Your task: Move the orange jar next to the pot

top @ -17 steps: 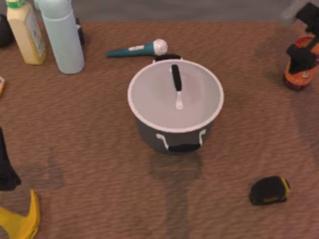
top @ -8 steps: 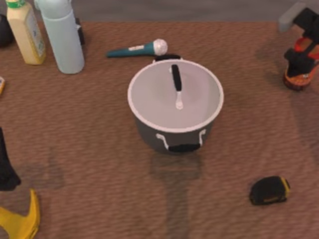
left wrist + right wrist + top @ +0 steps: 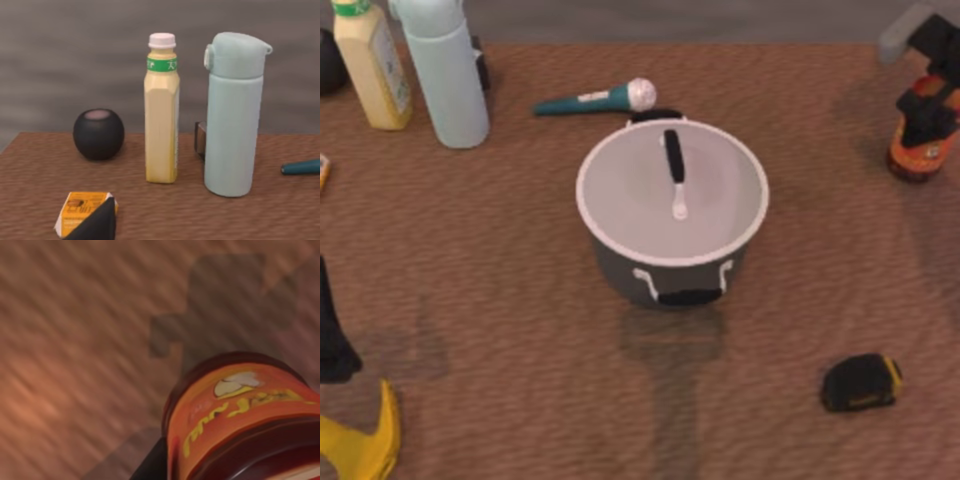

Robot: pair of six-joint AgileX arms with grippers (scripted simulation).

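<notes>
Right gripper (image 3: 927, 112) sits at the worktop's (image 3: 500, 300) far right edge, its black jaws apparently closed around the small orange-labelled jar (image 3: 918, 150) with dark contents, near the lid. Jar is well apart from the large dark grey pot (image 3: 672, 215) with pale lid at centre. Left arm parked at the left edge; I cannot tell how its jaws stand.

You're looking at a brown, woven-textured tabletop (image 3: 500, 300) crossed by soft shadows; beyond its far edge runs a plain grey wall (image 3: 75, 60), evenly lit.
</notes>
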